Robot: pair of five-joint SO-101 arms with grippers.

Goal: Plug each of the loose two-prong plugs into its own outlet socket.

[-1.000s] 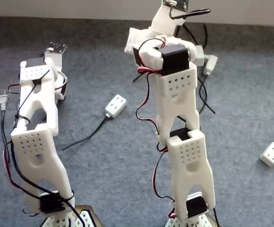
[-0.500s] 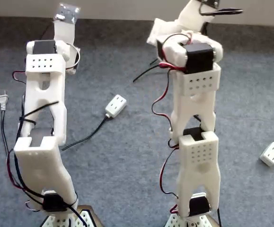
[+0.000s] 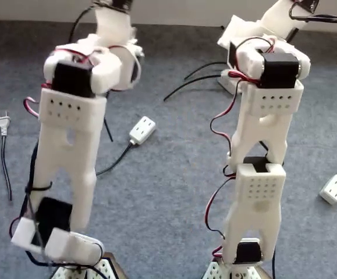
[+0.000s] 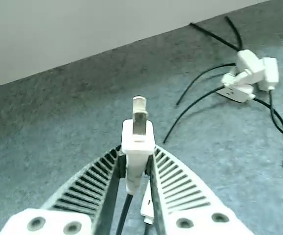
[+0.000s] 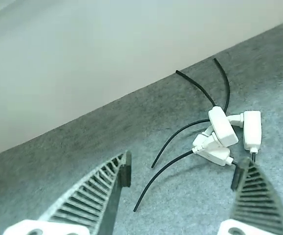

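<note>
left gripper [image 4: 136,155] clamps plug [image 4: 138,137] lengthwise | prongs probably toward wall [image 4: 82,34] | right gripper [image 5: 185,165] apart

Soft, even light from overhead fills all three views. In the high view the flat grey carpet [image 3: 168,192] is lit uniformly and dims to a darker band along its far edge, under the pale plain wall [image 3: 168,9]. The upper faces of the two white plastic robot arms [image 3: 69,139] are bright, close to washed out, while their undersides turn grey. The small white outlet block [image 3: 142,130] casts only a faint, soft-edged shadow. In the left wrist view the white two-prong plug [image 4: 138,142] is bright on top and its metal prongs carry a dull sheen.
</note>
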